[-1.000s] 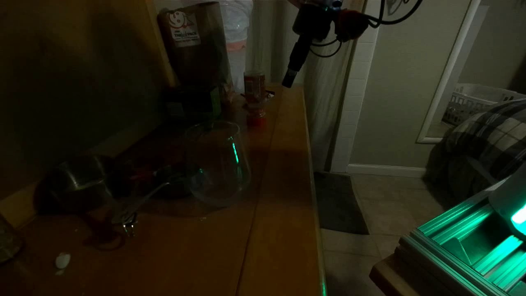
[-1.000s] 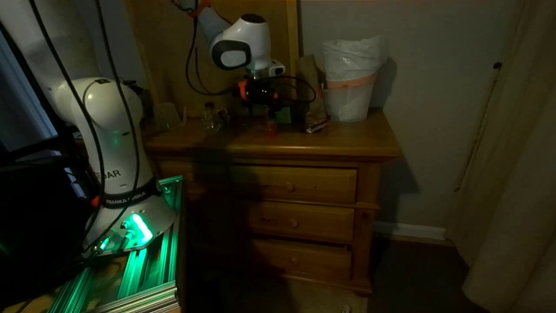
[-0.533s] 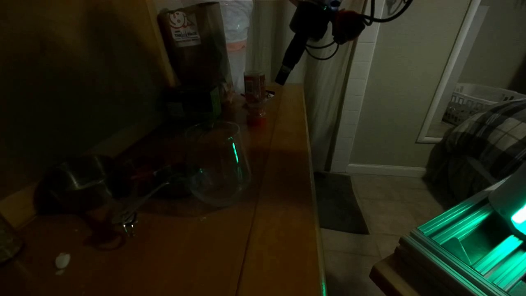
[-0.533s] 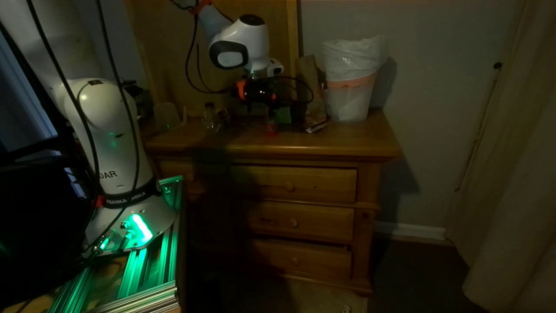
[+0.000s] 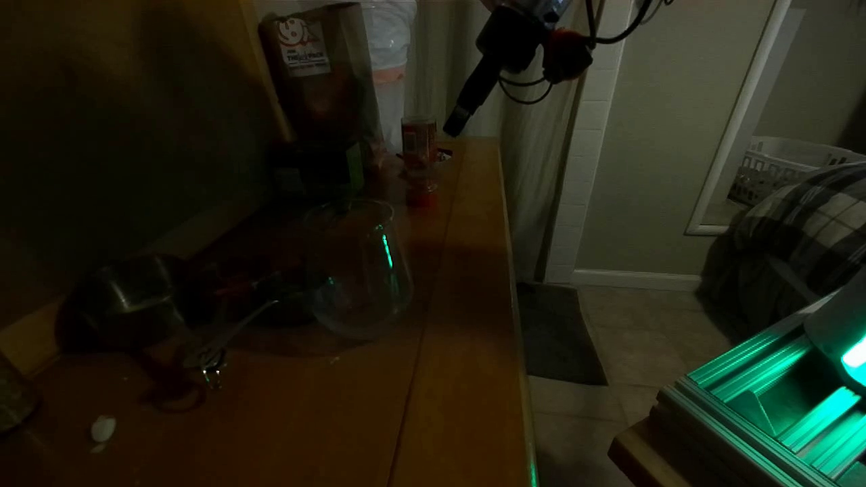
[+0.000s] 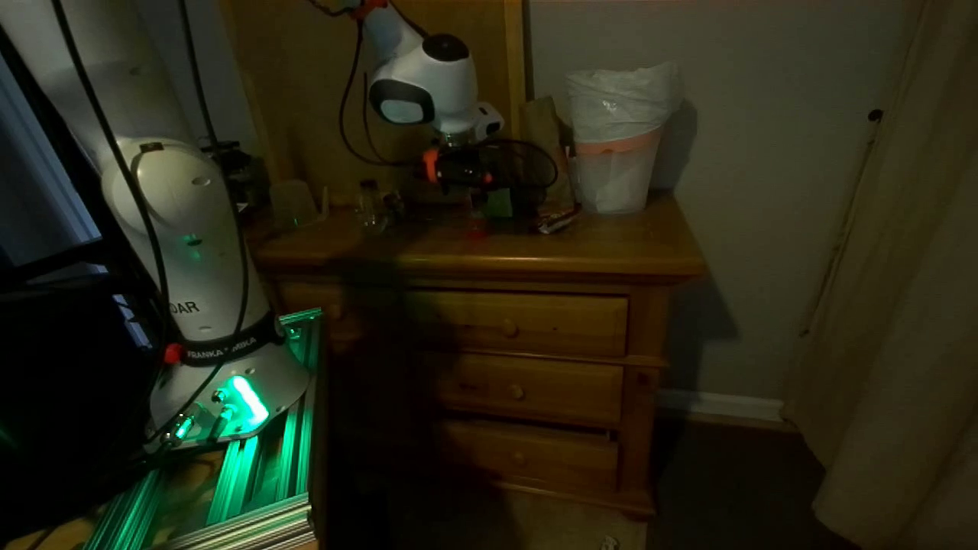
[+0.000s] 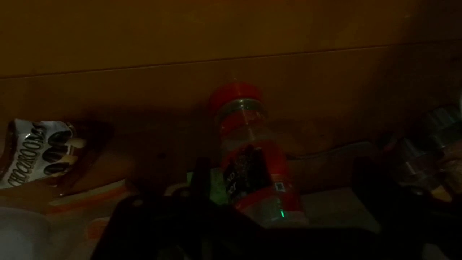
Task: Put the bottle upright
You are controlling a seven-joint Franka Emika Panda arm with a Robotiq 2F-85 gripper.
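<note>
A white robot arm [image 6: 454, 84] reaches over a dimly lit wooden bench [image 5: 467, 379], its black fingers [image 7: 202, 177] spread apart near a small red bottle [image 7: 256, 155] that stands upside down. The bottle rests on its red cap [image 7: 236, 94] on the bench top, its pale, clear bottom end uppermost. In the wrist view it appears between the two fingers, a gap showing on either side; in an exterior view the slanted fingers point down just to the side of its upper end, apart from it. A snack packet [image 7: 36, 151] printed “CHOCOROOMS” lies near the bottle, at the same end of the bench as a brown paper bag [image 5: 325, 88], a dark box [image 5: 314, 169] with a green side and a white-lined bin [image 6: 619, 145]. Closer to the camera in an exterior view, a large clear glass vessel [image 5: 358, 270] stands well apart from the fingers, while a metal pan [image 5: 139, 297] and a small white object [image 5: 103, 429] sit farther left on the wood. A green light [image 6: 250, 401] glows low on the arm, and drawers [image 6: 565, 325] line the bench's front
</note>
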